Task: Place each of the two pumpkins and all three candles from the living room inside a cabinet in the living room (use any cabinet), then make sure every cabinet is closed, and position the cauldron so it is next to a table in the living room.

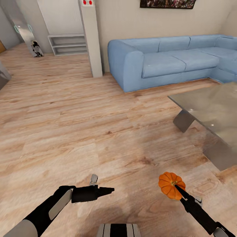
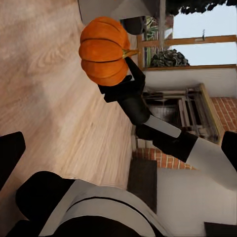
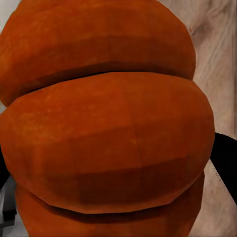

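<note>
Floor (image 1: 65, 131): pale wood planks, visible grain, takes up most of the head view. Sofa (image 1: 171, 59): blue fabric, rounded arms, L-shaped, against the far wall. Tabletop (image 1: 214, 108): grey, glossy, slab-like, on angled grey legs, at right near the sofa. White pillar (image 1: 92, 36), square section, left of the sofa; white low shelf (image 1: 67, 44) behind it. Left wrist view has a brick fireplace (image 2: 187, 113) with a metal grate.

Pumpkin (image 1: 170, 185): bright orange, ribbed, slightly flattened, matte, short yellow-green stem; held up over the floor at lower right, off the tabletop. Right wrist view is close on its ribs (image 3: 108, 128).

Right gripper (image 1: 177, 189): black, jaws closed around the pumpkin, also seen gripping it in the left wrist view (image 2: 118, 74). Left gripper (image 1: 107, 190): black, tapered, pointing right over the floor, nothing held; jaws wide open.
</note>
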